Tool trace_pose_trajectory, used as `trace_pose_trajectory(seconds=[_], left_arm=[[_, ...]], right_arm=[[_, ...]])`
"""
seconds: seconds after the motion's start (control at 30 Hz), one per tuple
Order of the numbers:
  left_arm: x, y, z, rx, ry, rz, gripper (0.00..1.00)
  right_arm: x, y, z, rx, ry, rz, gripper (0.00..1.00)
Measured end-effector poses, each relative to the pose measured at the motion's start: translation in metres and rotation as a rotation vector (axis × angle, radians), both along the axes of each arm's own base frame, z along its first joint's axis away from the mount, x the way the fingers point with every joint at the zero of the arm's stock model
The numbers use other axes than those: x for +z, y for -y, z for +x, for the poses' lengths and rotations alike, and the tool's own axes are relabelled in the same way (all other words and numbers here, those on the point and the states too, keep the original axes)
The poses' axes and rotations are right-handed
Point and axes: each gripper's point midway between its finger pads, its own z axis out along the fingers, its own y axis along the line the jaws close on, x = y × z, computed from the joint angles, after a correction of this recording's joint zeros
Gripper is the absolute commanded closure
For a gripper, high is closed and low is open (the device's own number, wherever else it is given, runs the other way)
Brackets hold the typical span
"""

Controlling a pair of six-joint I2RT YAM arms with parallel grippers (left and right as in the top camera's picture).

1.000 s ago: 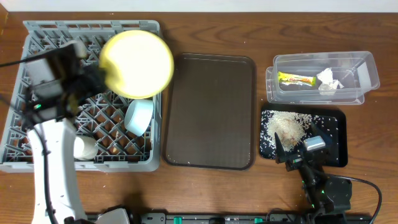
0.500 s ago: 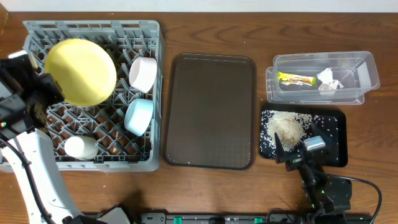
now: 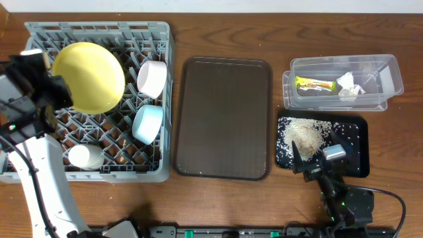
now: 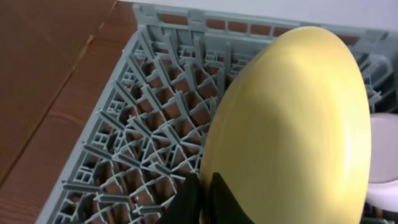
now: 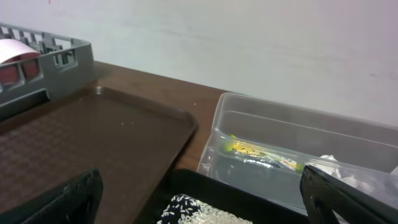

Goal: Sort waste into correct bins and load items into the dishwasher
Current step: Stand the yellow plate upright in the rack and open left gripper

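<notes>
Plate (image 3: 88, 77): yellow, tilted on edge over dish rack (image 3: 99, 30), counter's (image 3: 277, 33) 10 o'clock.
Left tool (image 4: 202, 198): pinched on plate rim, plate's 8 o'clock.
Right tool (image 3: 316, 165): spread wide, empty.
Handling: probably stiff, light, glossy-slick; rim the best hold.

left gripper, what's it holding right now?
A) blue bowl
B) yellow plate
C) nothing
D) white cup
B: the left gripper is shut on the rim of the yellow plate, which it holds over the rack, while the blue bowl and white cup sit in the rack, clear of the gripper.
</notes>
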Motion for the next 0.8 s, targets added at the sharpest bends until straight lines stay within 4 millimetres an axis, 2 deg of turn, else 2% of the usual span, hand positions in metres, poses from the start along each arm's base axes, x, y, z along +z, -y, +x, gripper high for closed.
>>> trace_pose_trajectory(seconds=[0.43,0.8], left_arm=[[-0.015,-0.003,0.000,0.017,-0.101,0.112,0.92],[-0.033,0.021,0.010,-0.012,-0.191,0.173,0.93]], right_arm=[[0.000,0.000,0.000,0.000,0.000,0.000,0.01],[0.000,0.000,0.000,-0.001,0.000,0.000,0.01]])
